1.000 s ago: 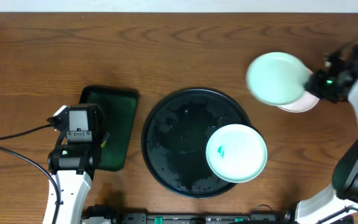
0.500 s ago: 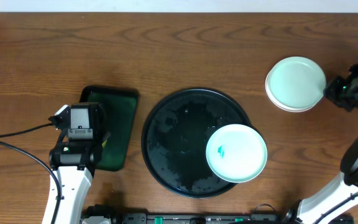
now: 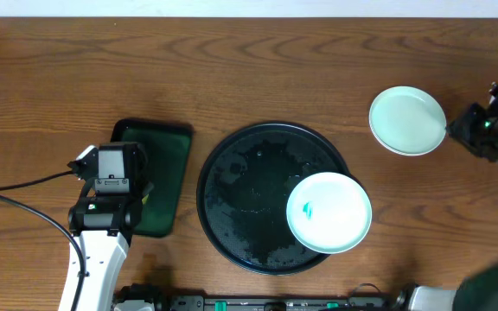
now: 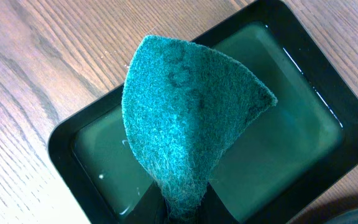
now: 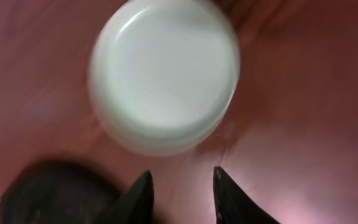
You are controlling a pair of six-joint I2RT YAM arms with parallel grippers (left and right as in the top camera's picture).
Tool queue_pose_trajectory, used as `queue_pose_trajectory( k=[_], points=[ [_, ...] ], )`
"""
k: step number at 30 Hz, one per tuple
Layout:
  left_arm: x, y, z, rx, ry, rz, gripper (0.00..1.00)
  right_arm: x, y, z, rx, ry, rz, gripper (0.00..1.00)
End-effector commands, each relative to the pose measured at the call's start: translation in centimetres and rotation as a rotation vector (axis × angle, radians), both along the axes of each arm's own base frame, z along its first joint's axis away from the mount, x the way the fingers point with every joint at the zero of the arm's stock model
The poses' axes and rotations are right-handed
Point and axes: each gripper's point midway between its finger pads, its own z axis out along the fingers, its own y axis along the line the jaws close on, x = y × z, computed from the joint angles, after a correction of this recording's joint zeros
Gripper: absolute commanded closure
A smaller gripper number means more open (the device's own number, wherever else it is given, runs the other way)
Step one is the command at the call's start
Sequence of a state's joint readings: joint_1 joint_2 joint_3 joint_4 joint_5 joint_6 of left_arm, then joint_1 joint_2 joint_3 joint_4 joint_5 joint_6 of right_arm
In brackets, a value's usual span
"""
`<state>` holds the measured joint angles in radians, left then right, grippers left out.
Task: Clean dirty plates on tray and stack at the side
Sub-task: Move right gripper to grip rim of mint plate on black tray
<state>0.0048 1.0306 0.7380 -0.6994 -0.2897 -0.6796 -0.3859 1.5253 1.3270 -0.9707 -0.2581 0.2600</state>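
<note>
Stacked plates point(image 3: 407, 121) near desk's right edge; right gripper point(image 5: 182, 177) just beside, parted, empty. Stacking looks done. Smeared plate point(image 3: 328, 212) on tray point(image 3: 232, 186), front-centre. Left gripper point(image 4: 183, 210) pinches scrub pad point(image 4: 185, 124). Next: scrub it.

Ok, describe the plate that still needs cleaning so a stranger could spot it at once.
Find the large round black tray in the middle of the table. The plate lies on its right side, toward the robot. Unlike the clean pale plate off the tray to the right, it carries a small teal smear.

tabletop point(image 3: 258, 69): brown wood;
left: green tray point(image 3: 169, 177);
centre: round black tray point(image 3: 232, 186);
right: pale plate point(image 3: 407, 121), well apart from both trays
</note>
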Motion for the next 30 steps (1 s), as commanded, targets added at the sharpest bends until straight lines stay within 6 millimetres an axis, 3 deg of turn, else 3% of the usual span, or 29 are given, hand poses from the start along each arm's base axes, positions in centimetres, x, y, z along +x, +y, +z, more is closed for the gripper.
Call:
queue_pose_trajectory(
  k=[1,3,7,11,14,17,20,25,30],
  points=[
    [-0.1,0.2,-0.1,0.010,0.006,-0.002,0.92,-3.0,4.6,2.5,0.019,0.015,0.080,0.71],
    [-0.1,0.2,-0.1,0.010,0.008,-0.002,0.92,-5.8,6.6,2.3,0.011,0.089,0.071,0.74],
    [-0.2,0.2,-0.1,0.010,0.010,-0.002,0.93,-9.3,8.9,0.2,-0.012,0.158,0.052,0.75],
    [-0.2,0.2,-0.2,0.009,0.014,-0.002,0.93,-12.7,10.7,-3.5,0.032,0.255,-0.009,0.68],
    [-0.2,0.2,-0.2,0.009,0.014,-0.002,0.92,-14.4,11.7,-7.2,0.031,0.321,0.033,0.57],
    [-0.2,0.2,-0.2,0.009,0.014,-0.002,0.93,-16.1,13.0,-10.4,0.058,0.388,0.077,0.55],
    [-0.2,0.2,-0.2,0.009,0.014,-0.002,0.93,-16.8,14.0,-12.3,0.053,0.406,0.127,0.56],
    [-0.2,0.2,-0.2,0.009,0.014,-0.002,0.93,-15.7,14.9,-12.5,0.048,0.351,0.167,0.53],
    [-0.3,0.2,-0.2,0.010,0.015,-0.002,0.93,-16.3,15.0,-13.5,0.048,0.384,0.127,0.59]
  ],
)
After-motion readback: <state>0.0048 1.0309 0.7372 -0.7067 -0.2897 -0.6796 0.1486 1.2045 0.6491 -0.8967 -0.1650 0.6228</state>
